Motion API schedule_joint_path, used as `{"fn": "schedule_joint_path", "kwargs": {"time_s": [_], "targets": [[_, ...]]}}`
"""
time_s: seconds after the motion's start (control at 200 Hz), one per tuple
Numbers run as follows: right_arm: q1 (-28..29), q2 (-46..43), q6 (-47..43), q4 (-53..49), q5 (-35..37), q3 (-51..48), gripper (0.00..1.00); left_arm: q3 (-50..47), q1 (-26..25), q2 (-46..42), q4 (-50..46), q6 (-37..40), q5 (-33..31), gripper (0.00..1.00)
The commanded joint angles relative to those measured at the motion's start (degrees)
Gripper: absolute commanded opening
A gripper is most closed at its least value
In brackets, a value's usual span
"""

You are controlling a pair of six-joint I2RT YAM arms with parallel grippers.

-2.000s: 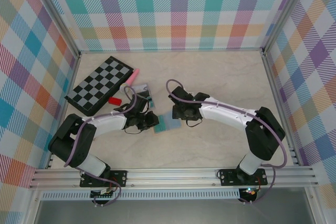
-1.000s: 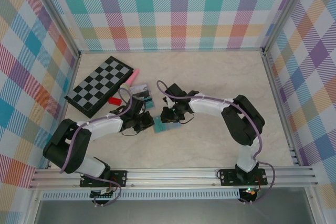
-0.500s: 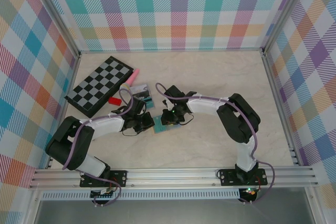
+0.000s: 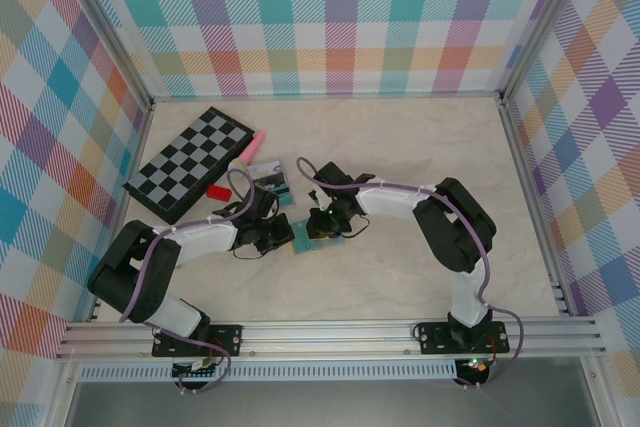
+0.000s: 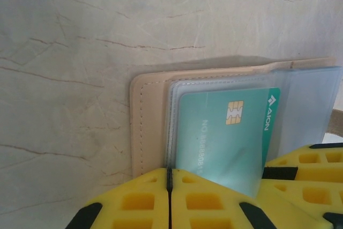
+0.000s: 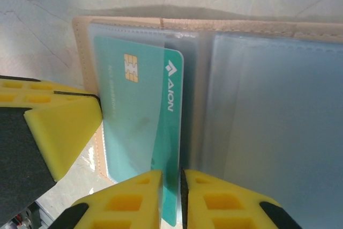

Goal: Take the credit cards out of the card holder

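Note:
The tan card holder (image 4: 312, 238) lies open on the table, its clear inner sleeves facing up (image 6: 268, 105). A teal credit card (image 5: 225, 132) with a gold chip sits partly out of one sleeve. My left gripper (image 5: 169, 171) is shut on the holder's near edge, where the sleeve meets the tan border (image 5: 147, 116). My right gripper (image 6: 171, 178) is still slightly open over the card's (image 6: 142, 111) protruding long edge, which stands between its yellow fingertips. In the top view the left gripper (image 4: 283, 237) and the right gripper (image 4: 326, 224) meet over the holder from either side.
A folded chessboard (image 4: 190, 159) lies at the back left, with a pink stick (image 4: 250, 144), a red piece (image 4: 217, 191) and a teal-and-dark item in clear plastic (image 4: 272, 175) beside it. Checked walls enclose the table on three sides.
The right arm moved a little further left over the holder. Over the last second its jaws narrowed over the card's edge. The left gripper has stayed clamped on the holder.

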Motion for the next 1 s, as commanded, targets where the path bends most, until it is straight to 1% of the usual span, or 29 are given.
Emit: {"fn": "schedule_joint_path", "kwargs": {"time_s": [0.0, 0.195, 0.29, 0.435, 0.57, 1.0], "targets": [[-0.3, 0.6, -1.2, 0.9, -2.5, 1.0, 0.16, -0.5, 0.7, 1.2, -0.7, -0.2, -0.3, 0.06], [-0.3, 0.7, -0.6, 1.7, -3.3, 0.9, 0.16, -0.6, 0.7, 1.3, -0.8, -0.1, -0.1, 0.06], [-0.3, 0.8, -0.5, 1.5, -2.7, 1.0, 0.13, -0.7, 0.7, 1.3, -0.8, -0.1, -0.2, 0.06], [-0.3, 0.5, -0.6, 0.3, -0.7, 1.0, 0.08, -0.7, 0.7, 0.9, -1.5, 0.1, -1.0, 0.06], [-0.5, 0.0, -0.5, -1.5, 1.8, 0.6, 0.06, -0.6, 0.9, 0.1, -2.3, 0.6, -1.6, 0.07], [-1.5, -3.3, 0.1, -4.0, 6.3, -1.5, 0.01, -0.6, 1.7, -0.8, -3.4, 1.5, -1.4, 0.07]]}}
